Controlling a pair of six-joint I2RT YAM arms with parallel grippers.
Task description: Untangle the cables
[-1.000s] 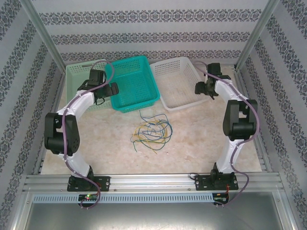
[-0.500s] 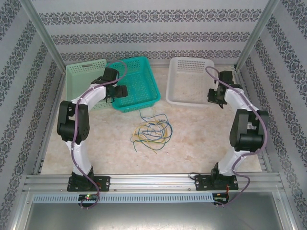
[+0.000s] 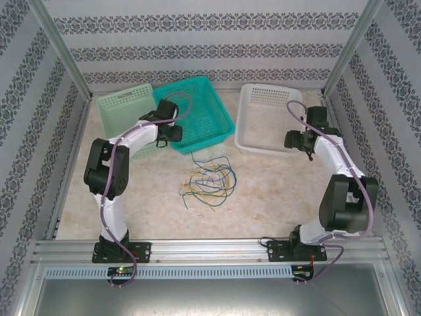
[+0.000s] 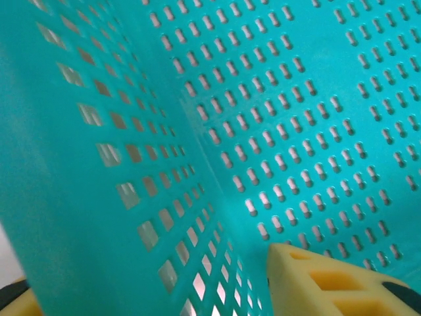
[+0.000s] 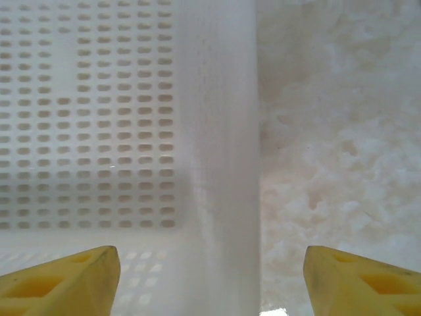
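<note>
Dragged rightward since a second ago: teal basket (image 3: 197, 108) and white basket (image 3: 263, 112). From above: cables (image 3: 208, 179) heaped on the table (image 3: 283, 197), roughly round, no clear long axis, lying base-ward of both claws, nearer left gripper (image 3: 172, 133) than right gripper (image 3: 293, 139). Left wrist: fingers (image 4: 329, 283) either side of the teal wall; clamped or loose, cannot tell. Right wrist: fingers (image 5: 66, 276) spread wide, astride white rim, untouching.

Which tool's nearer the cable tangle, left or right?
Left. The left tool sits at the teal basket, just beyond and left of the cables; the right tool is at the white basket, farther off to their right.
</note>
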